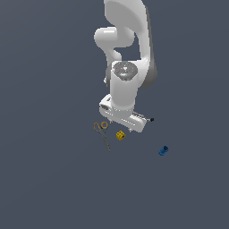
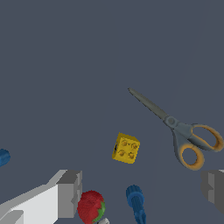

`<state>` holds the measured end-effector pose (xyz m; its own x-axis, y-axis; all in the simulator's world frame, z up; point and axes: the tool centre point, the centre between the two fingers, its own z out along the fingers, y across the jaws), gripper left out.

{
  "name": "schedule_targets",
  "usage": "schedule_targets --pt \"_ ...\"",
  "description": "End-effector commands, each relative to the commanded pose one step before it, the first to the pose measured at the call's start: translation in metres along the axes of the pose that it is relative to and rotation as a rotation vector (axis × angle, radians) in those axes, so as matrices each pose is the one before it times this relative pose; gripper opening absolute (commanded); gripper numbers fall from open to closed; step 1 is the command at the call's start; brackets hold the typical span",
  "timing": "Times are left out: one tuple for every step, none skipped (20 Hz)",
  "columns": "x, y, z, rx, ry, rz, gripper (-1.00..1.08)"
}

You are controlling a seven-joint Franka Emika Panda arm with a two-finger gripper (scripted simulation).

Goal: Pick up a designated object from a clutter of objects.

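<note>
The designated object, a small yellow block [image 2: 126, 148] with dark dots, lies on the grey floor among the clutter of objects. In the exterior view the yellow block [image 1: 120, 135] sits just below the white hand. My gripper [image 2: 140, 189] hangs above the clutter, open, its grey fingers [image 2: 69, 192] set wide apart with nothing between them. The block lies a little ahead of the finger line, apart from both fingers. In the exterior view the gripper [image 1: 121, 125] is mostly hidden under the hand.
Yellow-handled scissors [image 2: 177, 129] lie beside the block, also seen as scissors [image 1: 102, 132]. A red lump [image 2: 91, 205] and a blue piece [image 2: 136, 202] lie between the fingers. Another blue piece [image 1: 163, 150] lies off to the exterior view's right. A thin black-tipped tool [image 1: 151, 119] pokes out beside the hand.
</note>
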<state>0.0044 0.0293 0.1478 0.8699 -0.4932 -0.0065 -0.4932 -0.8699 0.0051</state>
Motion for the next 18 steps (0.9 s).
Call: schedule_targets --pt "-0.00347 -0.00046 0.01684 0.00212 0.00118 0.06487 1.00" --pt "-0.00144 0.00009 0.00623 0.00060 0.00032 0.02393 1.00" --pt "-0.00142 0.00019 0.00585 0.00053 0.00033 0.02265 1.00" --pt "-0.00137 0.00028 0.00549 0.00046 0.00034 0.02139 1.00" --pt "-0.00132 0.00034 0.00513 0.00040 0.00034 0.02010 1.00" --pt "-0.00126 0.00040 0.00477 0.00035 0.00034 0.01882 1.00" --pt "-0.00119 0.00044 0.00442 0.00030 0.00034 0.01753 1.00" --pt "-0.00112 0.00046 0.00407 0.00026 0.00034 0.01623 1.00" --pt "-0.00104 0.00048 0.00372 0.00022 0.00033 0.01495 1.00" --pt "-0.00096 0.00048 0.00338 0.00019 0.00032 0.01365 1.00" --pt "-0.00088 0.00046 0.00305 0.00016 0.00030 0.01235 1.00" --pt "-0.00079 0.00044 0.00272 0.00014 0.00028 0.01104 1.00" --pt "-0.00069 0.00042 0.00239 0.00011 0.00026 0.00976 1.00" --pt "-0.00061 0.00038 0.00206 0.00009 0.00023 0.00845 1.00" --pt "-0.00051 0.00034 0.00174 0.00008 0.00020 0.00717 1.00" --pt "-0.00042 0.00028 0.00142 0.00006 0.00017 0.00586 1.00" --pt "-0.00034 0.00021 0.00110 0.00005 0.00013 0.00453 1.00" --pt "-0.00024 0.00016 0.00079 0.00003 0.00009 0.00324 1.00"
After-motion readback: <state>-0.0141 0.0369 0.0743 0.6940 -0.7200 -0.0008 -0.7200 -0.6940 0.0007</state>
